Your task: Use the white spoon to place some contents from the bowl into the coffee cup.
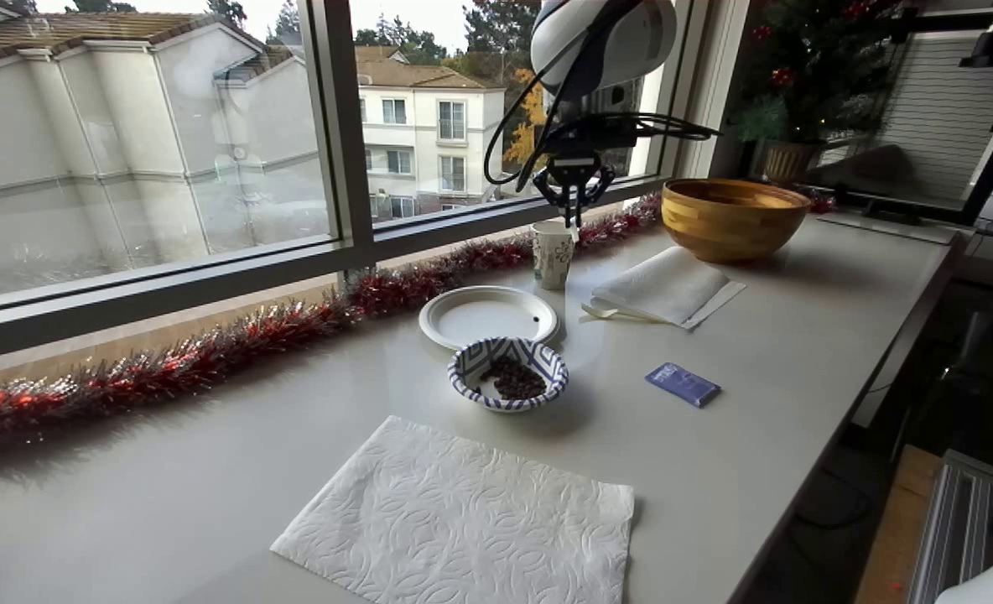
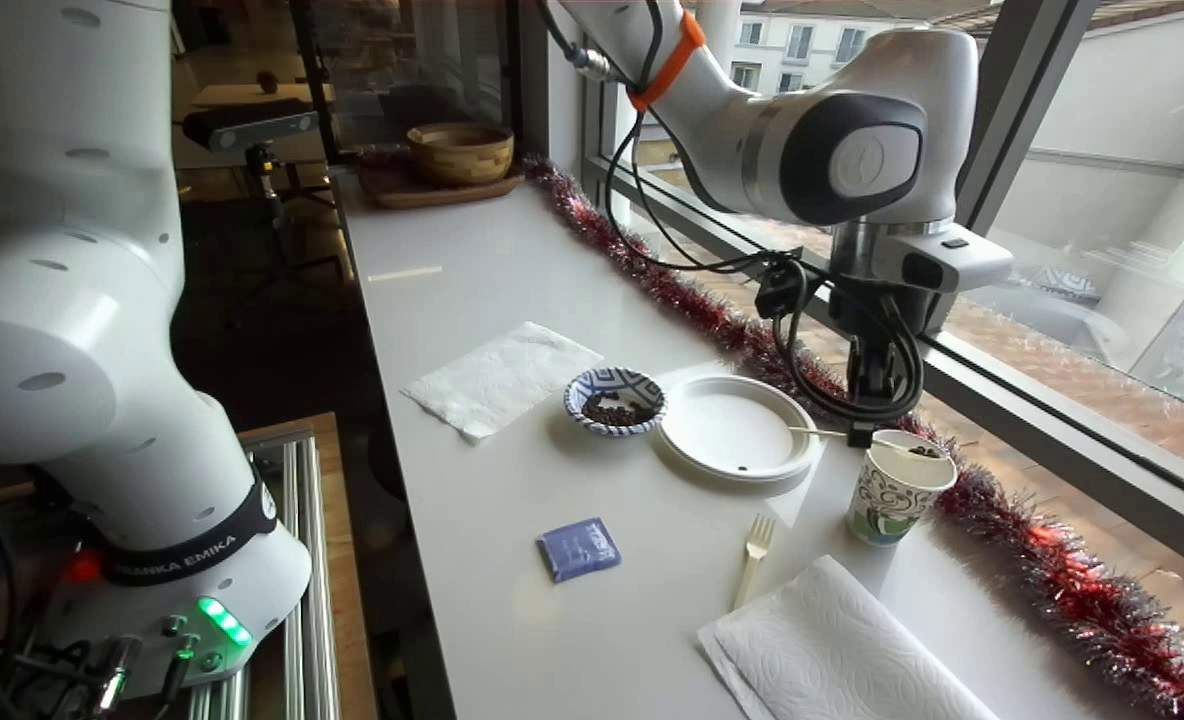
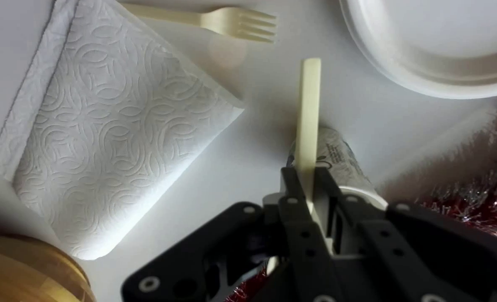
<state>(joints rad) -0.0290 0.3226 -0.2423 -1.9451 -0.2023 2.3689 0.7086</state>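
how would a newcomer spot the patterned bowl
Along the window runs a pale table with a white plate. Beside the plate sits the patterned bowl of dark grains. Its blue geometric pattern sets it apart from the plain plate and a larger wooden bowl.

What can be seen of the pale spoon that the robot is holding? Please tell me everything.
The spoon is slim, cream-white and plastic-looking, with a flat, straight, blunt-ended handle. The pincer is shut on the handle and holds it in the air, nearly level, its free end sticking out. In an exterior view, the other end appears at the opening of the coffee cup, with dark grains apparently on it. Head details and any contact with the cup cannot be made out.
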